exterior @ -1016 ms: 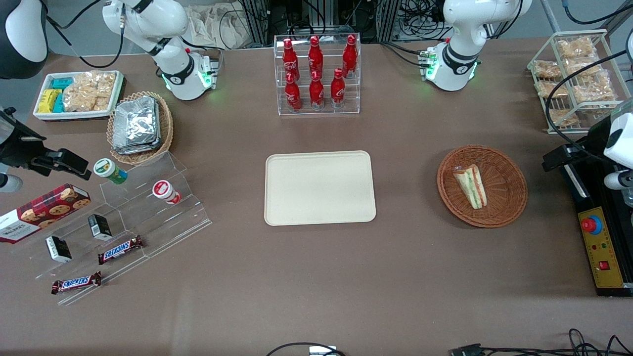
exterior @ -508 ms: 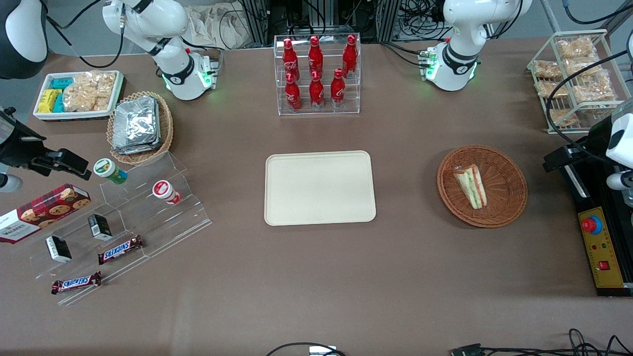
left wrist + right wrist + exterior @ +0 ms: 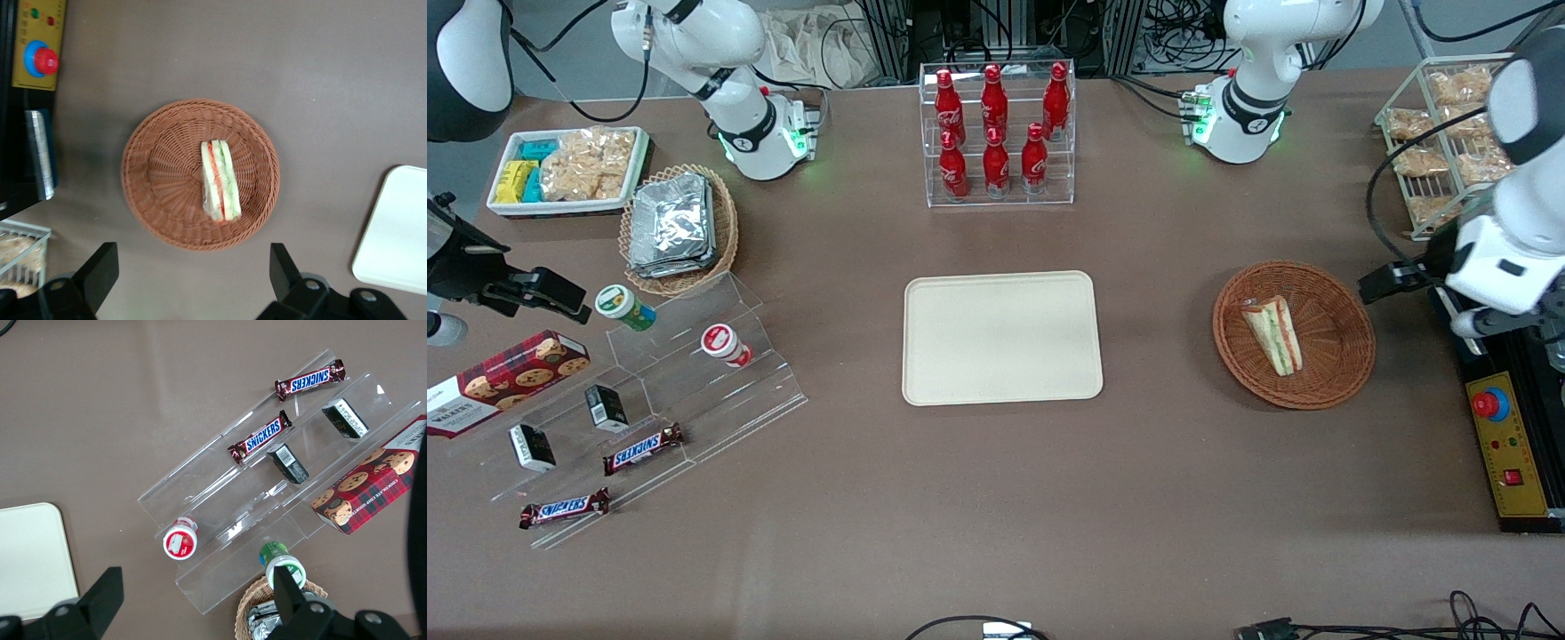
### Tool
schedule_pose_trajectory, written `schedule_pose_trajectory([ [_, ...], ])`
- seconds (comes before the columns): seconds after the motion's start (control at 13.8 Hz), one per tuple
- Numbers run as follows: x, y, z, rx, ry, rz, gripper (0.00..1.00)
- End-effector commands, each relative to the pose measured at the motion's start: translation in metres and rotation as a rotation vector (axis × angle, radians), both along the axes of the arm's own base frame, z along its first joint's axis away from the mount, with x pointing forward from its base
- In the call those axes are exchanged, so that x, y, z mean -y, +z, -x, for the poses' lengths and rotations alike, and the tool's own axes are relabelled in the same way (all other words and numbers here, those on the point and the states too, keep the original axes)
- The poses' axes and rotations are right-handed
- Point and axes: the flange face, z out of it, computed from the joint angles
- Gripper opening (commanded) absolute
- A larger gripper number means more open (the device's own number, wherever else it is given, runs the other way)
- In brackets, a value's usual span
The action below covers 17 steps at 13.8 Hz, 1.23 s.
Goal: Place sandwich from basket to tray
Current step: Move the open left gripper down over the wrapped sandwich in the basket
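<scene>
The sandwich (image 3: 1273, 334) is a pale triangular wedge with green and orange-red stripes. It lies in the round reddish-brown basket (image 3: 1343, 373), and both show in the left wrist view, sandwich (image 3: 221, 180) and basket (image 3: 160, 193). The cream-beige tray (image 3: 1002, 338) lies flat mid-table with nothing on it; a corner of it shows in the left wrist view (image 3: 393, 233). My left gripper (image 3: 1394, 283) hangs above the table just beside the basket, toward the working arm's end. In the left wrist view the gripper (image 3: 192, 273) is open wide and empty.
A black control box with a red button (image 3: 1491, 404) lies beside the basket at the working arm's end. A wire rack of snack bags (image 3: 1449, 142) stands there too. A clear rack of red bottles (image 3: 996, 133) stands farther from the camera than the tray.
My left arm has swung in from the table's end toward the basket; its gripper now sits closer to the basket rim. The sandwich, basket and tray have not moved.
</scene>
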Motion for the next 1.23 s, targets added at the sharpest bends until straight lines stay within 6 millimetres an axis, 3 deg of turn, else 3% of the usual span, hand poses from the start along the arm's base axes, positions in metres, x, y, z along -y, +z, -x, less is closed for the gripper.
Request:
schedule_pose_trajectory([
  [0.0,-0.002,-0.049,0.051,0.063,0.015,-0.015,1.0],
  [0.22,-0.011,-0.089,0.047,0.075,0.037,0.003,1.0],
  [0.65,-0.011,-0.164,0.029,0.039,0.05,0.021,1.0],
  [0.94,-0.006,-0.206,0.027,0.058,0.082,0.03,1.0],
  [1.16,-0.004,-0.241,0.036,0.083,0.08,0.039,1.0],
])
